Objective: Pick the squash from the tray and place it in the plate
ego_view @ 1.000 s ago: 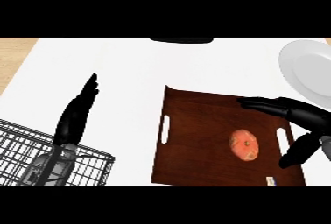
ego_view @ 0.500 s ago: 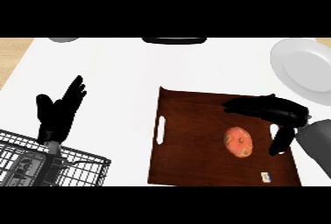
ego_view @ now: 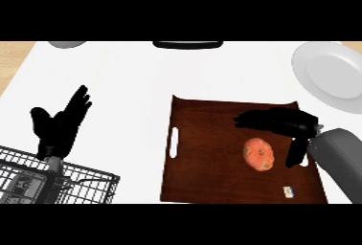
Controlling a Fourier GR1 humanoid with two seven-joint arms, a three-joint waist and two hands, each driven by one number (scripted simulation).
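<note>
White counter (ego_view: pixel 134 81), brown tray (ego_view: pixel 212 182) center-right. Squash (ego_view: pixel 258 154) lies on tray, long axis roughly toward/away from robot. Right hand (ego_view: pixel 286 125) hovers just above and right of it, fingers spread, holding nothing; squash sits down-left of palm. Plate (ego_view: pixel 332 74) far right. Left hand (ego_view: pixel 62 125) open, resting by wire basket (ego_view: pixel 50 182), well apart.

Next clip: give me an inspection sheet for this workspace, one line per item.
Surface: white counter, wood edge at the far left.
Job's things: orange squash lying on the brown tray; white plate far right, bare.
Clutter: wire basket near left; small tag on the tray; dark object and grey object at the far edge.
Hands: right hand open over the tray, beside the squash; left hand open, resting.
Cables: nothing seen.
Surroundings: nothing seen.
</note>
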